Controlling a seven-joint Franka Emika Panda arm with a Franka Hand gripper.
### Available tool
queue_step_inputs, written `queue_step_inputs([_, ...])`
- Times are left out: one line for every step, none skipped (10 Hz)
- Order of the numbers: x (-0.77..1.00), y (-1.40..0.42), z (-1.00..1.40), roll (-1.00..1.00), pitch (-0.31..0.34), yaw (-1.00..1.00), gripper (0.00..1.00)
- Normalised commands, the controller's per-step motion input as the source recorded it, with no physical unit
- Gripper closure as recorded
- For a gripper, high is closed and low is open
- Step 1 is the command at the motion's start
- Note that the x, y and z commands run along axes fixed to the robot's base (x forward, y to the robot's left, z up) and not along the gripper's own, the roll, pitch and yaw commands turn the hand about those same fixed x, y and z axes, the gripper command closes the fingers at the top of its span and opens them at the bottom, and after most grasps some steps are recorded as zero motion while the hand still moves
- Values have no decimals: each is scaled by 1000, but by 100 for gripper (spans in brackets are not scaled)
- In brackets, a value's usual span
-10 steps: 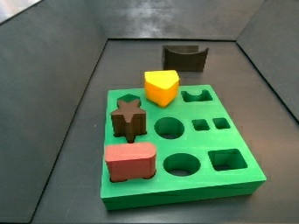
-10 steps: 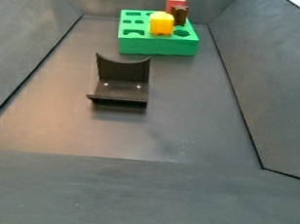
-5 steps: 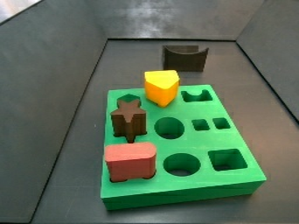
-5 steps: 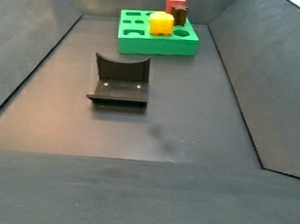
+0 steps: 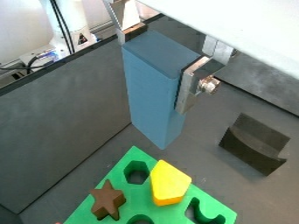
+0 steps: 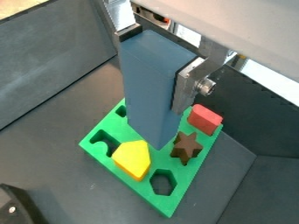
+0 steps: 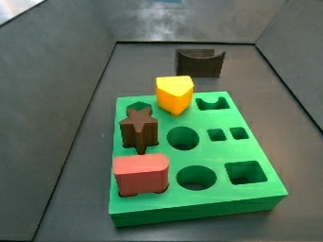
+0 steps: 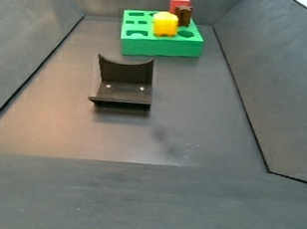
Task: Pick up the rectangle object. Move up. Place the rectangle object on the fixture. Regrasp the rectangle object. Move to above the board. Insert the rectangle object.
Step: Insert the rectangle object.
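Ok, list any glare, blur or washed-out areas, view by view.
Wrist views: the rectangle object in the gripper looks sharp, with a blown-out white band above it. Side views: soft and grainy, a pale sheen on the floor and light shadows beside the board; gripper out of frame.

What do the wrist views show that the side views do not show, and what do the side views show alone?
Only the wrist views show the gripper, shut on the rectangle object, which hangs upright above the board; one silver finger lies against its side. The side views show neither of these, save the object's bottom edge at the top of one; only they show the board's whole top and the bare floor in front of the fixture. Both kinds share the board, the fixture, the yellow block and the star-shaped block.
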Motion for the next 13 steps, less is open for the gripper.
queue_step_inputs([57, -406, -420, 0, -81, 146, 100])
queue_step_inputs([194, -363, -491, -21, -77, 243, 100])
queue_step_inputs([360, -294, -529, -64, -50, 446, 100])
queue_step_inputs([417, -309, -423, -93, -40, 474, 100])
queue_step_inputs([474, -354, -300, -127, -43, 440, 100])
queue_step_inputs([551, -406, -294, -129, -60, 329, 100])
queue_step_inputs([563, -437, -311, -113, -57, 323, 100])
queue_step_inputs([574, -489, -360, -47, -40, 323, 100])
queue_step_inputs([469, -480, -397, -21, -54, 346, 100])
queue_step_inputs([306, -391, -254, -33, -73, 354, 100])
queue_step_inputs([40, 0, 0, 0, 41, 0, 100])
queue_step_inputs([0, -74, -189, 0, -57, 0, 100])
queue_step_inputs([291, -380, -249, 80, -99, 57, 100])
